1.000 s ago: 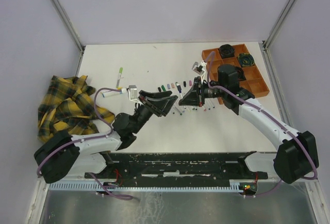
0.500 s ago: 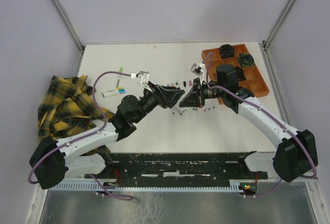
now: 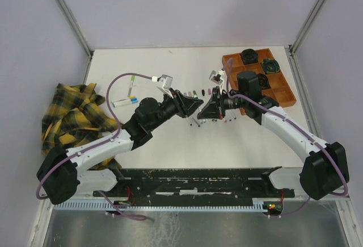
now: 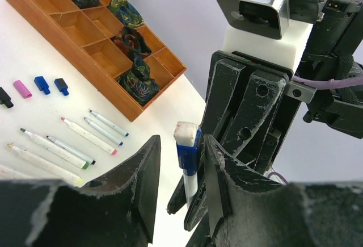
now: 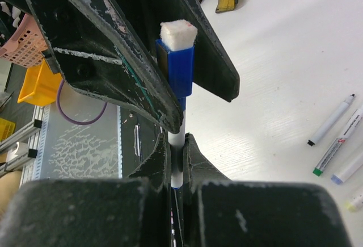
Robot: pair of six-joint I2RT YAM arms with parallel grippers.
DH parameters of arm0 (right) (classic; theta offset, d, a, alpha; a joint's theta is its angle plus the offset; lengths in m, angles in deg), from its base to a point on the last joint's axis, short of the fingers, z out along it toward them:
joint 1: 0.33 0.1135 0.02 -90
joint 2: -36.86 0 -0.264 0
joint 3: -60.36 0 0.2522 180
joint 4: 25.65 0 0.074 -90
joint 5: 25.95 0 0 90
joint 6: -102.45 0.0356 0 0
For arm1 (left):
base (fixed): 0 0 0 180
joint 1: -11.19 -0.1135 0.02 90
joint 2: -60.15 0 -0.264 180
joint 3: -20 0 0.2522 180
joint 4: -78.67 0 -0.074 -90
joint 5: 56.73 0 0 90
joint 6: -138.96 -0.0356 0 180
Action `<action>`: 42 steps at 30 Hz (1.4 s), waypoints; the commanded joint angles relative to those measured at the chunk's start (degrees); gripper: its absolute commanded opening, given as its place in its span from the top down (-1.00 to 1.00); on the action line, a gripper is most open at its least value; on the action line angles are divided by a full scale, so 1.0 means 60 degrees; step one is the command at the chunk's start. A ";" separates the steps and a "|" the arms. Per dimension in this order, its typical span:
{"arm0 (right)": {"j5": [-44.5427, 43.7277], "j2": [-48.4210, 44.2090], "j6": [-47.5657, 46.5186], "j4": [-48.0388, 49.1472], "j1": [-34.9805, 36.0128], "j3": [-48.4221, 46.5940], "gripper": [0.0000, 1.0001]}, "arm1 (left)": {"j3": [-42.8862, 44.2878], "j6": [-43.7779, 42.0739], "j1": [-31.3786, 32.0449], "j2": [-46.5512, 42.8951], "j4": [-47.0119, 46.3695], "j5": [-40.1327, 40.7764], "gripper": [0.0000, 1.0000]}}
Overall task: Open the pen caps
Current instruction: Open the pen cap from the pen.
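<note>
My right gripper [image 5: 177, 145] is shut on the white barrel of a pen [image 5: 177, 156], held off the table above its middle. The pen's blue cap [image 4: 188, 157] with a white end stands between the jaws of my left gripper [image 4: 181, 150]. The left gripper is open: one jaw lies against the cap and the other stands a little apart from it. From above, the left gripper [image 3: 191, 104] and the right gripper [image 3: 204, 108] meet tip to tip. Several loose pen caps [image 4: 41, 84] lie in a row, and uncapped pens [image 4: 91, 136] lie below them.
An orange compartment tray [image 3: 282, 96] with dark round objects stands at the back right. A yellow plaid cloth [image 3: 76, 116] is heaped at the left edge. A green-capped pen [image 3: 131, 82] and a small white item [image 3: 122, 103] lie left of centre.
My left arm has swung up and right to the right gripper, and its jaws have come round the blue cap and narrowed. The right gripper has kept still with the pen.
</note>
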 commanded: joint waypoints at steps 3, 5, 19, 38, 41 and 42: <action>0.0279 0.0059 -0.0204 0.0224 -0.0014 -0.0457 1.00 | 0.0474 0.0169 -0.0245 -0.0025 -0.0233 -0.0426 0.16; 0.0296 0.0084 -0.0204 0.0225 -0.0013 -0.0457 1.00 | 0.0488 0.0216 -0.0317 -0.0026 -0.0264 -0.0540 0.16; 0.0279 0.0149 -0.0203 0.0225 -0.0014 -0.0457 1.00 | 0.0523 0.0660 -0.0466 0.0423 -0.0798 -0.1426 0.51; 0.0349 0.0334 -0.0157 0.0205 -0.0013 -0.0457 1.00 | 0.0620 0.0722 -0.0917 0.0362 -0.0763 -0.1743 0.58; 0.0351 0.0365 -0.0153 0.0210 -0.0014 -0.0457 1.00 | 0.0633 0.0764 -0.0956 0.0384 -0.0836 -0.1814 0.62; 0.0347 0.0373 -0.0162 0.0207 -0.0022 -0.0457 1.00 | 0.0652 0.0774 -0.0967 0.0386 -0.0855 -0.1828 0.70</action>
